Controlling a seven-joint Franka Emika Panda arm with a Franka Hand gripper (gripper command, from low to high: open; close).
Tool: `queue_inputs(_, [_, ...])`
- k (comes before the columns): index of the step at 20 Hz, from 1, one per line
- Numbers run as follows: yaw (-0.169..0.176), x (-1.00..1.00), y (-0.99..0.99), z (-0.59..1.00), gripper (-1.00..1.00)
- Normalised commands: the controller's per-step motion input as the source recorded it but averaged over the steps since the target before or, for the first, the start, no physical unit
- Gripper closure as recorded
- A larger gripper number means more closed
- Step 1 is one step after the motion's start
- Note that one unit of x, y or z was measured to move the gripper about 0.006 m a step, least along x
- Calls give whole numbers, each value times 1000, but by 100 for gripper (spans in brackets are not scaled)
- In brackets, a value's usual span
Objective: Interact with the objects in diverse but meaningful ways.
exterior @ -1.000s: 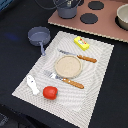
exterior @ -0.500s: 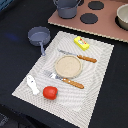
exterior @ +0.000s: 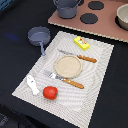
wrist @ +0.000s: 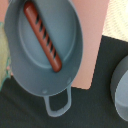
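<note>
The exterior view's top edge cuts off the grey pot (exterior: pixel 67 7), hiding its inside. Its right edge crops a pale bowl (exterior: pixel 123 16). In the wrist view a grey pan (wrist: pixel 121 92) with a sausage inside shows, and the jaws are out of frame.

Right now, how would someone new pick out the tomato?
Start at the pale woven placemat in the exterior view. At its near edge, below the fork, sits the tomato, beside the white fish-like piece. It is the only round red thing.
</note>
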Motion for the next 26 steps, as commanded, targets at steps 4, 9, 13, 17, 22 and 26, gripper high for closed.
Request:
queue_inputs(4, [-124,43,-646,-104,-100])
queue_inputs(9, [-46,-156,-454,-234,-100])
queue_inputs(13, [-31,-276,-501,-309,-100])
queue_inputs(17, [-32,-181,-472,-324,-100])
queue_inputs(22, [-62,-217,-525,-357,-100])
queue_inputs(26, [-70,-134,-405,-369,-100])
